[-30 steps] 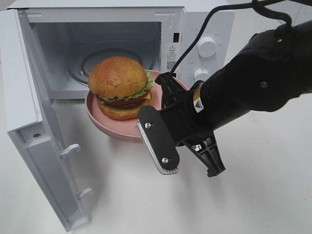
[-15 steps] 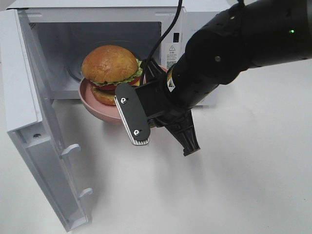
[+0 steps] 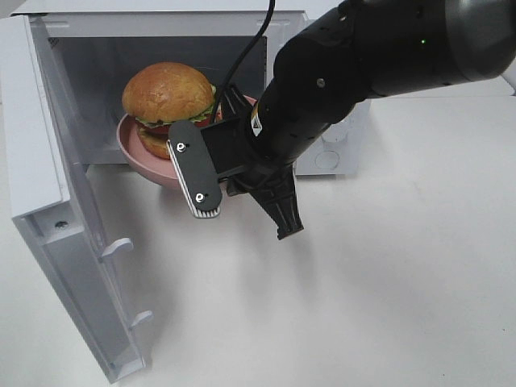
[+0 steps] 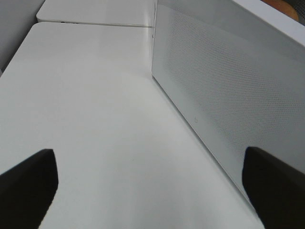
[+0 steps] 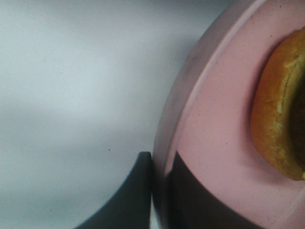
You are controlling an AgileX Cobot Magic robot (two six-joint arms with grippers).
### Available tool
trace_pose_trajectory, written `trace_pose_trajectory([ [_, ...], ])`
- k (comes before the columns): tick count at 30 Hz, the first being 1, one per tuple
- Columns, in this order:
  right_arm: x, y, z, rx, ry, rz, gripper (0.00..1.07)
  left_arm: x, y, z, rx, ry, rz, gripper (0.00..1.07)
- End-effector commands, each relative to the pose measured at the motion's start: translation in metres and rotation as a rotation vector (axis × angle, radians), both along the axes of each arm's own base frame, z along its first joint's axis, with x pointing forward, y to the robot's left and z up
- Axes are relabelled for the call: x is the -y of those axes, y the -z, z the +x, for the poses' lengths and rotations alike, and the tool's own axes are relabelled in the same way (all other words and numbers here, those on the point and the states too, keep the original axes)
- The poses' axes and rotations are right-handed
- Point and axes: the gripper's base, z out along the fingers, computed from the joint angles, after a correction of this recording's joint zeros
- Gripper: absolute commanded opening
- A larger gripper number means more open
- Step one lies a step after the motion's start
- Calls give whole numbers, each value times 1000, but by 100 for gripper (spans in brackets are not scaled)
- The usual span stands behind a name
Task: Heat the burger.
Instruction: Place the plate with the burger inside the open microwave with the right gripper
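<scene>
The burger [image 3: 168, 93], with a golden-brown bun, green lettuce and red filling, sits on a pink dish [image 3: 133, 153] held at the mouth of the open microwave [image 3: 161, 22]. My right gripper [image 3: 231, 103] is shut on the dish's right rim. In the right wrist view its dark fingers [image 5: 138, 191] pinch the pink rim [image 5: 164, 143], with the bun edge [image 5: 279, 124] beyond. My left gripper [image 4: 150, 188] is open over bare table beside the outer face of the microwave's open door. It does not show in the high view.
The microwave door [image 3: 56, 201] swings out to the left toward the table's front, with a hook latch [image 3: 117, 246] on its inner edge. The control panel [image 3: 326, 157] is mostly hidden behind my right arm. White tabletop [image 3: 387, 306] stretches to the front and right.
My right arm has carried the dish and burger left and back, from in front of the microwave to its opening. The grip on the rim is unchanged.
</scene>
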Motion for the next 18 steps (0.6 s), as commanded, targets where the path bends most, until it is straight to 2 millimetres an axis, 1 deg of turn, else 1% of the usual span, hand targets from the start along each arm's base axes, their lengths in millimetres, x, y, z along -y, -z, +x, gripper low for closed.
trace_pose_trajectory([
  [1, -10, -10, 11, 59, -3, 59, 0, 0, 0, -3, 28, 4, -9, 98],
  [10, -19, -9, 22, 52, 42, 85, 0, 0, 0, -3, 28, 4, -9, 98],
  [18, -33, -10, 40, 65, 83, 77, 0, 0, 0, -3, 28, 4, -9, 98],
])
